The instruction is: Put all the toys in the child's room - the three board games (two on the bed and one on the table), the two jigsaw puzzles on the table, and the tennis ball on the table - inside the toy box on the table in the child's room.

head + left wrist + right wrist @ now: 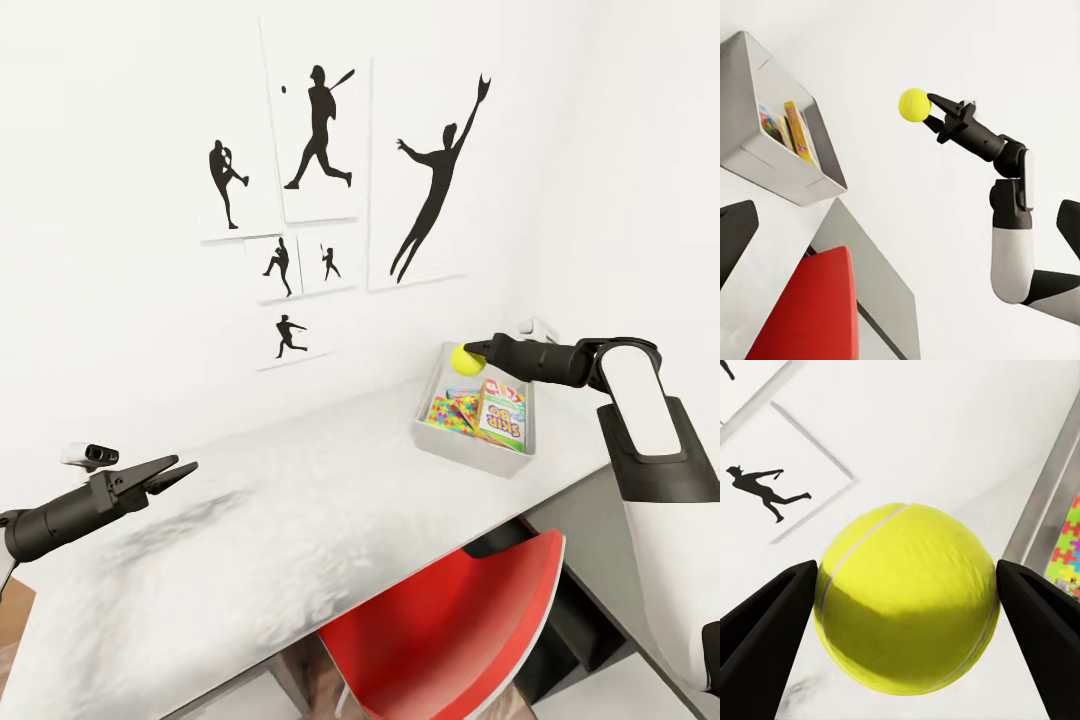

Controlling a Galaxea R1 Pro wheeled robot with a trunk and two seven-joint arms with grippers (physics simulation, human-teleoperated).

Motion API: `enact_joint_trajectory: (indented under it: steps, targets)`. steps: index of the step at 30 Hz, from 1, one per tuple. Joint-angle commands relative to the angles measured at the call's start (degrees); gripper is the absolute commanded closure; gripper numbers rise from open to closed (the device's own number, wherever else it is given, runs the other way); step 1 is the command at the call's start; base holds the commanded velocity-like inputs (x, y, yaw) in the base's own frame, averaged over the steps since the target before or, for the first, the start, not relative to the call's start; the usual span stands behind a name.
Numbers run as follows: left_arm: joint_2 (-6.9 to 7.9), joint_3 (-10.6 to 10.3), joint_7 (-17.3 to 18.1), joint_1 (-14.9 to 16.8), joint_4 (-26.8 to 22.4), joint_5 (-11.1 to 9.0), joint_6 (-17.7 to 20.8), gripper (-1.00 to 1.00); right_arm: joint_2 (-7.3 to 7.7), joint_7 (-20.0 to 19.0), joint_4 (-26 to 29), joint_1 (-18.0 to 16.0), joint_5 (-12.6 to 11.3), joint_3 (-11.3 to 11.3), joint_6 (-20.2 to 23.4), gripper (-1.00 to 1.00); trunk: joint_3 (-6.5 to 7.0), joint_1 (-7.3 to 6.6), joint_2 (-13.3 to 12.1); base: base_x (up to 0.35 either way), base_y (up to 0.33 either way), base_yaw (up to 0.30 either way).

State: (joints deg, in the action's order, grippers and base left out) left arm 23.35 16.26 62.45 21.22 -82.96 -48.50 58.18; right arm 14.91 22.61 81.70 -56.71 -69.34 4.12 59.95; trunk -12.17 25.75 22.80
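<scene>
A red chair (450, 630) sits tucked under the near edge of the desk (280, 520), whose light grey speckled top runs back to a white wall; to the right a lower dark grey wing (590, 520) drops away beneath the right arm. The left hand (180, 472) hangs over the desk's near left part, its fingers spread open and nothing between them. Most of the top is bare, with a soft dark shadow under that arm. Farther back, toward the right corner of the room, the light grey toy box (470, 455) stands on the desk near the wall. Inside it lie the bright jigsaw puzzles (450, 410) on the left and the "SKIP-BO" game (503, 412) on the right, leaning side by side. The right hand (478, 352) reaches in from the right and grips the tennis ball (465, 360) between its two fingers, holding it in the air above the box's far rim, clear of the contents. On the wall behind hang white posters (320, 150) with black silhouettes of baseball players, grouped above the middle of the desk.
</scene>
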Motion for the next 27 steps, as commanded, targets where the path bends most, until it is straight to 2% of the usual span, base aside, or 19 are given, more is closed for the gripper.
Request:
enact_joint_trajectory:
  steps: [1, 8, 21, 27]
  targets:
    - [0.02, 0.01, 0.13, 0.05, 0.00, -0.02, 0.27, -1.00, 0.04, 0.59, 0.07, -0.07, -0.55, 0.09, 0.05, 1.00, -0.12, 0.03, 0.12, 0.000, -0.001, 0.000]
    - [0.03, 0.00, 0.13, 0.13, 0.00, -0.06, 0.35, -1.00, 0.04, 0.66, 0.18, -0.07, -0.53, 0.10, 0.05, 1.00, -0.11, 0.03, 0.12, 0.004, -0.163, 0.039]
    - [0.03, 0.02, 0.13, 0.10, 0.00, -0.11, 0.36, -1.00, 0.06, 0.68, 0.23, -0.07, -0.53, 0.10, 0.05, 1.00, 0.16, 0.03, 0.12, 0.069, -0.251, 0.248]
    - [0.01, 0.04, 0.13, 0.12, 0.00, -0.11, 0.30, -1.00, 0.04, 0.68, 0.16, -0.07, -0.53, 0.19, 0.05, 1.00, 0.18, 0.03, 0.12, 0.038, -0.090, 0.056]
